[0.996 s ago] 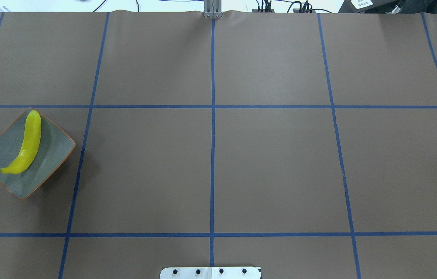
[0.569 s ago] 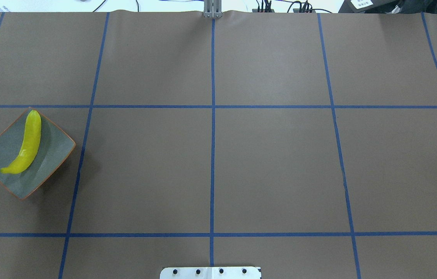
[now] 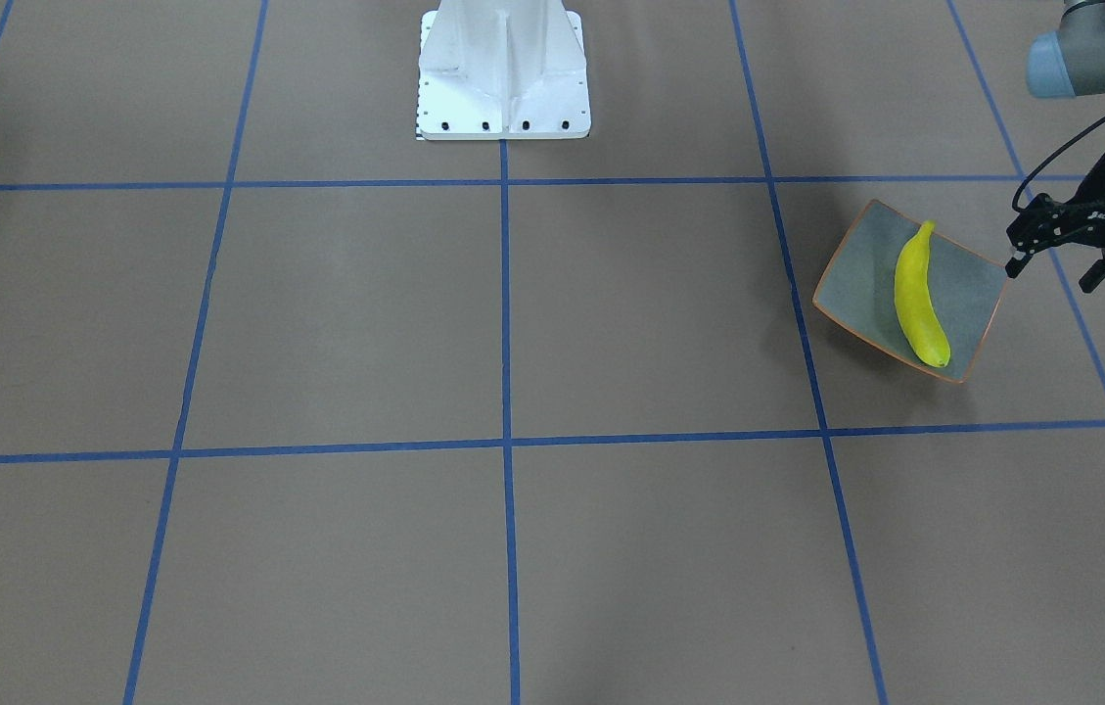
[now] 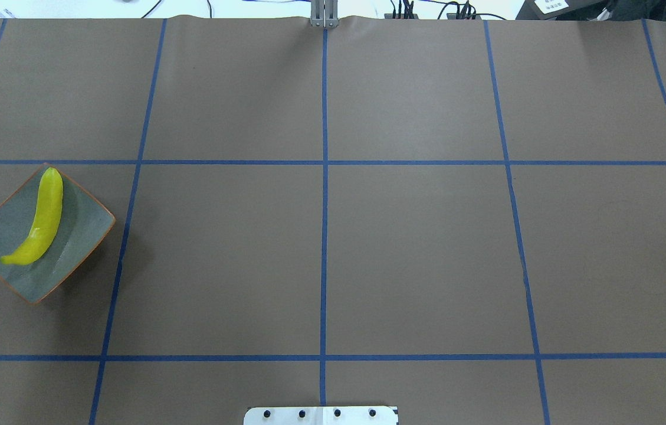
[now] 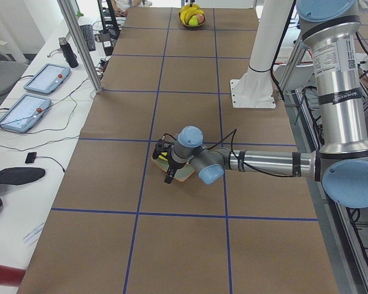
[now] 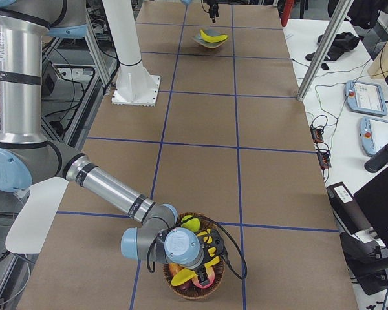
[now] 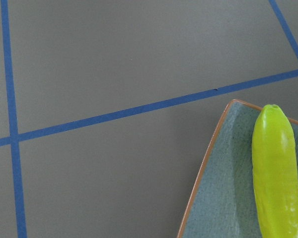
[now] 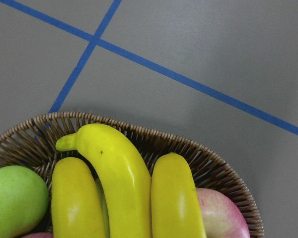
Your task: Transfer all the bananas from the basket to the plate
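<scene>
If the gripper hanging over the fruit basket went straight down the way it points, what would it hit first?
Probably the bananas piled on top of the basket; the right gripper points down over them, though its height is unclear.

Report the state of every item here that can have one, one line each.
Plate: holds one banana.
That banana: lying free, ungripped.
Basket: three bananas and other fruit inside.
Left gripper: open, empty, beside the plate.
Right gripper: over the basket, open or shut unclear.
</scene>
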Tool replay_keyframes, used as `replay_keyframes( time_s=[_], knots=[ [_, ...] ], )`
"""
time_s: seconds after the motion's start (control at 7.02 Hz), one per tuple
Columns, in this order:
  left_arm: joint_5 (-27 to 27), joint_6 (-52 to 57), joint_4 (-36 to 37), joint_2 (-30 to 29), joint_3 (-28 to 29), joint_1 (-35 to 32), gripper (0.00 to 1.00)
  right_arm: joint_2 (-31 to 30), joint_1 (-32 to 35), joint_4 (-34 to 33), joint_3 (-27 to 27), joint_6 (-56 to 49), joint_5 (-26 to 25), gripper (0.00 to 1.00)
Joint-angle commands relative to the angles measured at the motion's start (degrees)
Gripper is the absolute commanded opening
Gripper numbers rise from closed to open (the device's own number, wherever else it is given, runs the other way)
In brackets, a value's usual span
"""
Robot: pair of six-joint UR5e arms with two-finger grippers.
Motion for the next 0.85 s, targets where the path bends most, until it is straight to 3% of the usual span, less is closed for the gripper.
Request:
replay_keyframes(
  time_s=[0.0,0.14,0.28,0.43,0.57,0.71],
  knots=[
    [-0.19,0.00,-0.03,-0.02,0.00,0.00,0.99,0.02,0.01,0.05,-1.30,-0.39,-0.04,0.89],
    [-0.20,0.00,-0.03,-0.02,0.00,0.00,0.99,0.19,-0.08,-0.04,-1.39,-0.39,-0.04,0.74],
    [-0.20,-0.09,-0.03,-0.11,-0.09,0.00,0.99,0.19,-0.08,-0.13,-1.56,-0.47,-0.04,0.52],
    [-0.20,0.00,-0.12,-0.11,-0.09,0.00,0.99,0.63,-0.08,-0.74,-1.65,-0.56,0.13,0.20],
    [-0.11,-0.09,-0.12,-0.11,0.00,0.00,0.99,0.98,-0.08,-1.18,-1.65,-0.82,0.31,0.00],
    [-0.11,-0.09,-0.12,-0.11,-0.09,0.00,0.99,1.07,-0.17,-1.36,-1.56,-1.26,0.49,0.00]
  ],
)
